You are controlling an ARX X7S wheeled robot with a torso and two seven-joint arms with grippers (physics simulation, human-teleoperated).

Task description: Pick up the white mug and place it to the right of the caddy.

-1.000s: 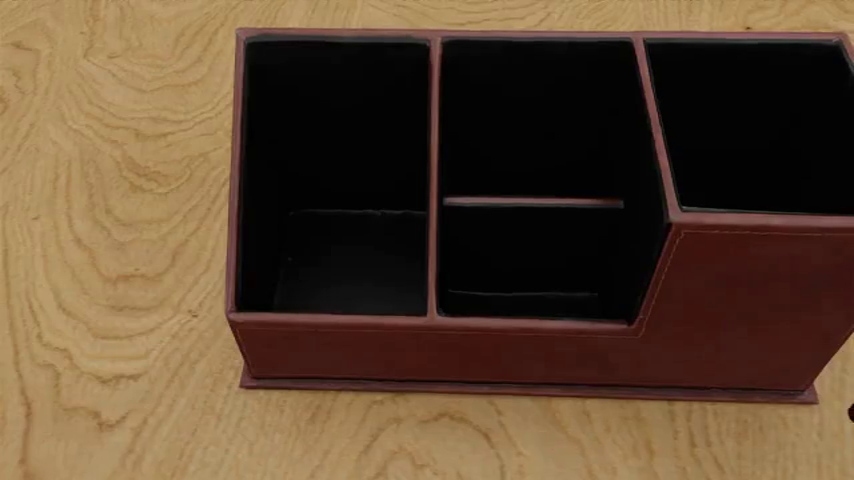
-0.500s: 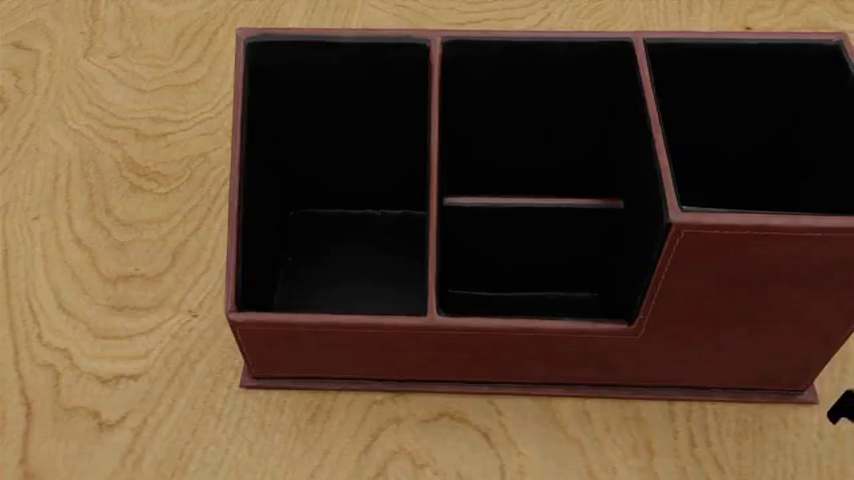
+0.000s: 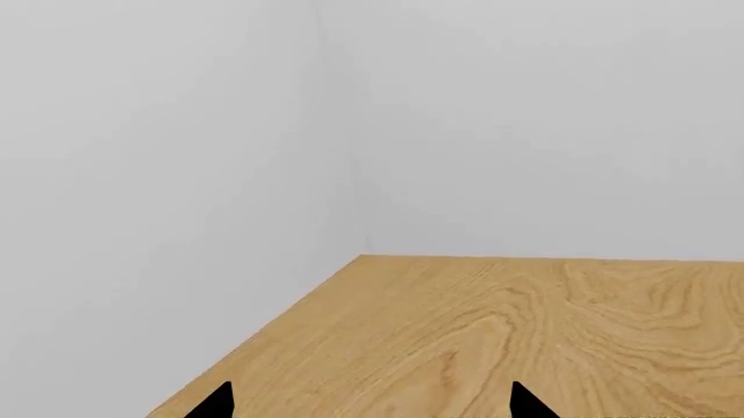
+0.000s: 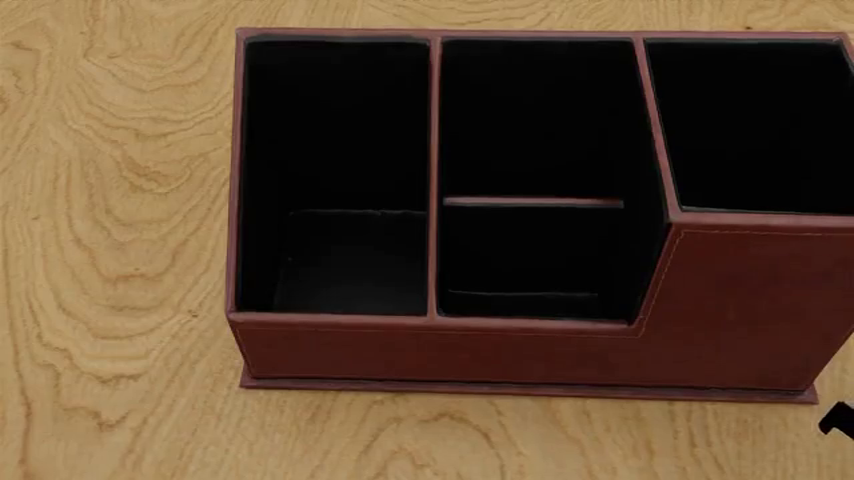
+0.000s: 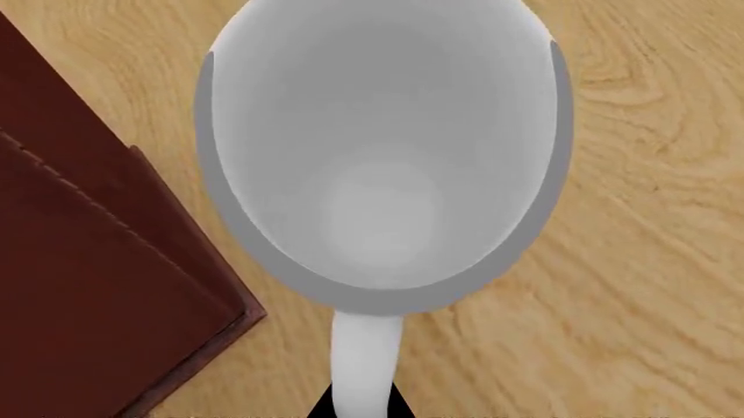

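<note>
The white mug [image 5: 384,174] fills the right wrist view, seen from above with its hollow inside showing. Its loop handle [image 5: 366,366] runs down between two black fingertips, and my right gripper [image 5: 362,405] is shut on that handle. The mug is just beside a bottom corner of the reddish-brown caddy [image 5: 82,261]; whether it rests on the wood I cannot tell. In the head view the caddy [image 4: 534,350] takes up most of the picture, and only a black tip of the right gripper [image 4: 838,418] shows past its lower right corner. My left gripper [image 3: 369,405] is open over bare wood.
The wooden table [image 4: 120,250] stretches left of and in front of the caddy. In the left wrist view a table corner [image 3: 362,258] meets pale grey walls [image 3: 524,122].
The black tip of the right gripper has come a little further into the head view's lower right edge and dropped slightly. The caddy has not moved.
</note>
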